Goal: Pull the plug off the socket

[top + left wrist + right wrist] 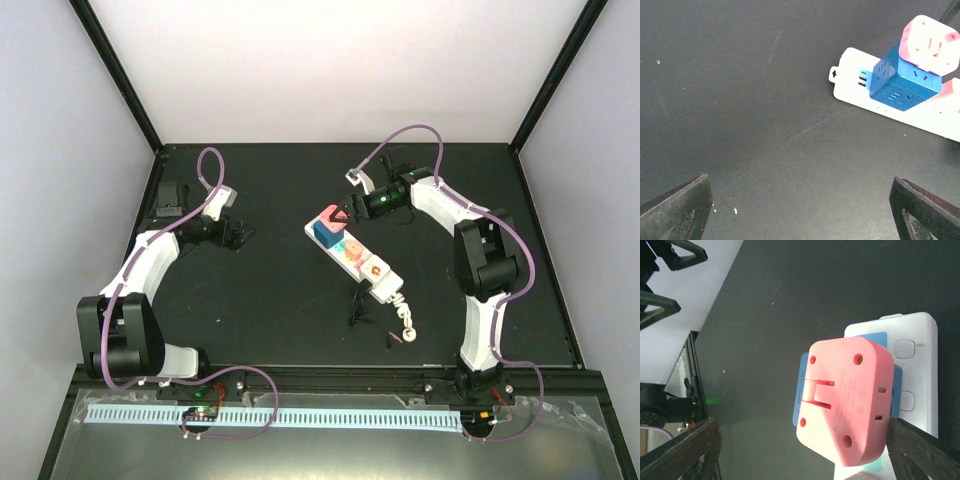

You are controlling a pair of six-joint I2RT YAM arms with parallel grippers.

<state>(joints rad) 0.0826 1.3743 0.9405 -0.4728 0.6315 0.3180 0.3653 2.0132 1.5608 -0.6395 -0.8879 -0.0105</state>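
The right claw (pixel 802 422) is spread wide, gripping nothing. The pink plug (pixel 845 400) sits between its fingers: one finger (pixel 680 452) stands well apart from it, while the other (pixel 922 450) comes right up to the plug's edge. Whether they actually touch I cannot tell. The plug is a rounded pink cube, and its slots and screw holes face the wrist camera, its prongs out of sight. It rests tilted on top of a blue cube adapter (pixel 902 85), which is itself pushed into the end of the socket (pixel 850 85).

The socket is a long white strip lying at an angle near the middle of the dark counter (pixel 765 125), with pink and green outlets further along it. Its bundled white cord (pixel 403 315) is at the end nearer the arm bases.

The left claw (pixel 800 185) is also released, its fingers far apart over bare counter, well to the left of the socket.
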